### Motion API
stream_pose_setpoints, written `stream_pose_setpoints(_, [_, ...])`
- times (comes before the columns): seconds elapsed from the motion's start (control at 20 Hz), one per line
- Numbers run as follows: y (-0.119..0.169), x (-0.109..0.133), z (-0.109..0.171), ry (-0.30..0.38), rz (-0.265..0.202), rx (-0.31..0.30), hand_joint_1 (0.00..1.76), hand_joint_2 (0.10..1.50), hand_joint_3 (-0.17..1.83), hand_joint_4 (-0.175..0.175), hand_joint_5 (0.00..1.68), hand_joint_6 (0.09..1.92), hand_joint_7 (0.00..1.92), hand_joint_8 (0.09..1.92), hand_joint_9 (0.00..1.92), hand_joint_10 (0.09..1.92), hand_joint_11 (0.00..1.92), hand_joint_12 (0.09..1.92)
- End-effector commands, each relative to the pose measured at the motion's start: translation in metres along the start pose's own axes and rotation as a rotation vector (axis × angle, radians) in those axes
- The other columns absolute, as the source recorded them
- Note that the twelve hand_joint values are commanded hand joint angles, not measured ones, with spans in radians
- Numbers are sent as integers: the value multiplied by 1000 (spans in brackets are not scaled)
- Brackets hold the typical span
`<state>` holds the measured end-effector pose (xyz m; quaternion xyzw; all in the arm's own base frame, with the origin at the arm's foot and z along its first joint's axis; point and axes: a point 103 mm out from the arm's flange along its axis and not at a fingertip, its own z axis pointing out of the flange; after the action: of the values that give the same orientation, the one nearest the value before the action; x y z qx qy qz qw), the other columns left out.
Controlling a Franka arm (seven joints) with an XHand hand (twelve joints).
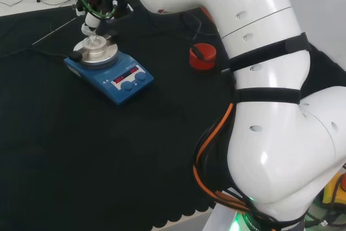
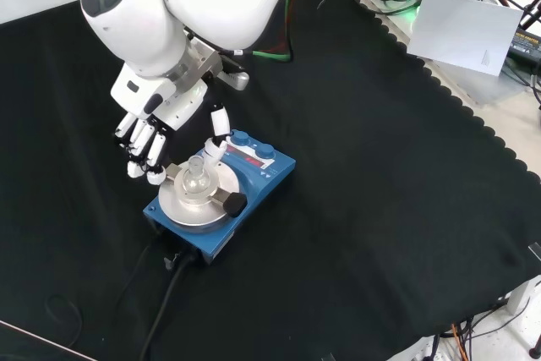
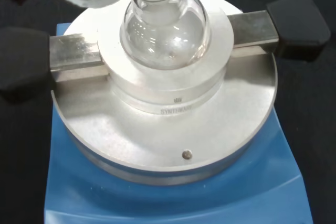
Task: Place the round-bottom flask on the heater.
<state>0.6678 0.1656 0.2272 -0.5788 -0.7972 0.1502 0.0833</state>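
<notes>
Your flask (image 2: 197, 177) sits upright in the round well of the heater (image 2: 221, 194), near the tabletop's middle. Behind it, your hand (image 2: 150, 143) hangs with fingers relaxed and spread either side of the neck, holding nothing. Pull back carelessly and a finger could clip the neck, tipping the flask.

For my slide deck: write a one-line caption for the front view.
Round-bottom flask seated on the blue heater; the hand beside it with fingers relaxed.
</notes>
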Motion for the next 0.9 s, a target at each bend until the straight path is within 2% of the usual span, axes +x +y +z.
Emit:
stream_pose_setpoints(0.05, [-8,-4,-1,-1,2,-7,823,576,614,7,440,411,176,589,390,646,63,1371])
stream_pose_setpoints(0.4, [-44,-13,-24,7,44,-28,822,579,609,8,454,365,166,588,384,649,58,1370])
stream_pose_setpoints(0.9, [-94,-18,-32,26,91,-59,823,587,608,8,461,344,164,588,382,648,55,1374])
